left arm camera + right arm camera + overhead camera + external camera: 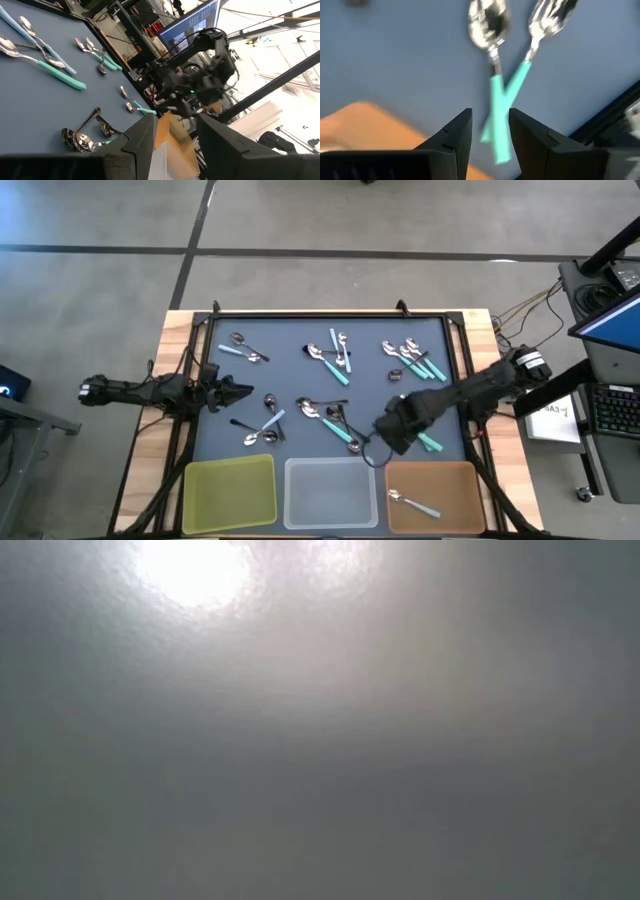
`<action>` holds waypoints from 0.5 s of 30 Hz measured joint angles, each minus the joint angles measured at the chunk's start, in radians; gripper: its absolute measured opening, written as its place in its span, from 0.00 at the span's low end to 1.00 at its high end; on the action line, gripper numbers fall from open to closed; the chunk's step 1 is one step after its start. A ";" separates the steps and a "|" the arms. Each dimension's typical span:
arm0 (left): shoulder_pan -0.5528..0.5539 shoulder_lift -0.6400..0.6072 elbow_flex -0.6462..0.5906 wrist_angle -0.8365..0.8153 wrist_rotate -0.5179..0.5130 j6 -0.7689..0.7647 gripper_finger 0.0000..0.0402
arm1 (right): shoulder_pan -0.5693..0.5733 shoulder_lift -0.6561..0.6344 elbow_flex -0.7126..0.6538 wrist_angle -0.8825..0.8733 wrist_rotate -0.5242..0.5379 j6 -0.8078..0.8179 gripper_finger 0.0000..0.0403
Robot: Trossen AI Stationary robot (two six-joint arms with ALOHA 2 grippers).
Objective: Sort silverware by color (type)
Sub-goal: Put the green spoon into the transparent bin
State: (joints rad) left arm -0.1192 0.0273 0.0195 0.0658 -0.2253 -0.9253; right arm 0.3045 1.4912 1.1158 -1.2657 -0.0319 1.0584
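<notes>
My right end effector (385, 442) hovers, fingers apart and empty, over two crossed teal-handled metal spoons (501, 107) near the table's front edge, beside the brown tray (455, 482) holding one light-blue-handled spoon (414, 503). My left end effector (240, 391), fingers apart, waits at the table's left edge.

L hand (243, 391) open, R hand (375, 448) open
</notes>
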 joint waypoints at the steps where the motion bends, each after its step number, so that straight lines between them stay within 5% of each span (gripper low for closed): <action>1: 0.000 0.000 0.000 0.000 0.000 0.000 0.33 | -0.022 0.001 -0.017 0.002 0.000 -0.026 0.30; 15: 0.000 0.000 0.000 0.000 0.000 0.000 0.33 | -0.135 0.005 -0.149 0.154 -0.052 -0.166 0.33</action>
State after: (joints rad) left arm -0.1195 0.0274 0.0193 0.0661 -0.2253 -0.9252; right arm 0.1696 1.4960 0.9666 -1.1120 -0.0836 0.8921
